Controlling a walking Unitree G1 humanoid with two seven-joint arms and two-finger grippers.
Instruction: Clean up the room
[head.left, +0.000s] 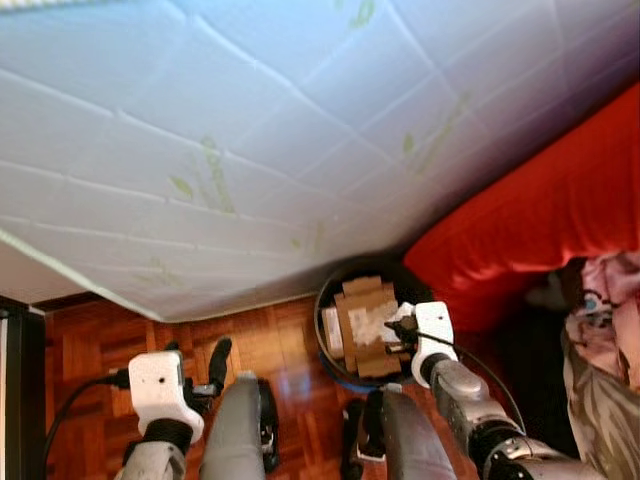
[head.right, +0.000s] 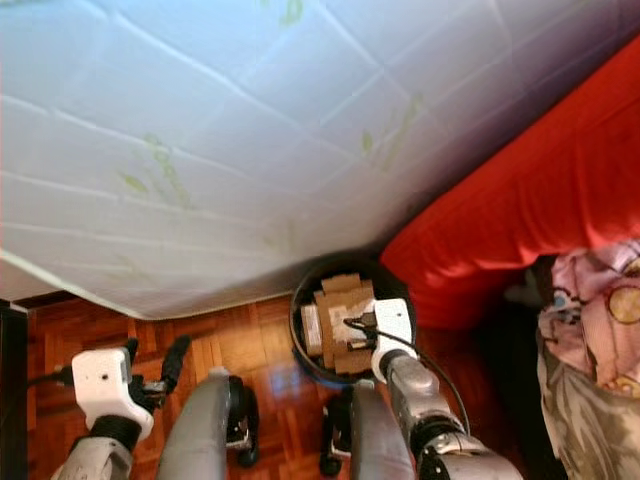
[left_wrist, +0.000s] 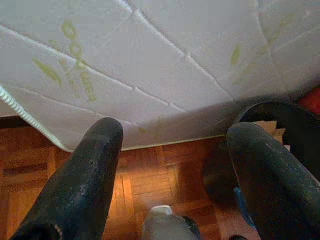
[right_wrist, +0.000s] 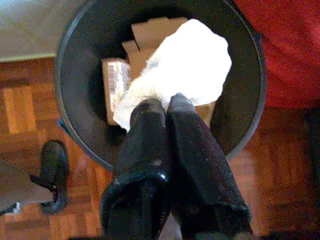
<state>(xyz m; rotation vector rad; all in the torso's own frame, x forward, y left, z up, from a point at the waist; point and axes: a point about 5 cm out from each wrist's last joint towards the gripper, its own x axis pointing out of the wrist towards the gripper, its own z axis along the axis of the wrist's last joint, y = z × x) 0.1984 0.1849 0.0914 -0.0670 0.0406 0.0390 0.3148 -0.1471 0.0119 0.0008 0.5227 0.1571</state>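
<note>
While the right claw (right_wrist: 167, 102) pinches white paper (right_wrist: 185, 65) over the black bin (right_wrist: 80, 125) (cardboard inside), the left claw (left_wrist: 175, 150) gapes beside the mattress (head.left: 250, 130).

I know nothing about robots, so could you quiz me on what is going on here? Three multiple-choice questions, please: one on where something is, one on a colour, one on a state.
1. Where is the right gripper?
A. Over the black bin
B. On the mattress
C. Down by the wooden floor

2. What colour is the cover beside the bin?
A. Green
B. Red
C. Yellow

3. How do the left gripper's fingers stand?
A. Spread apart, holding nothing
C. Shut on a box
B. Shut on paper

Answers:
1. A, it hangs above the black bin, fingers pinched on a crumpled white paper over the cardboard inside.
2. B, the red cover lies right next to the bin.
3. A, the left gripper has a wide gap between its fingers, with wooden floor behind.
</note>
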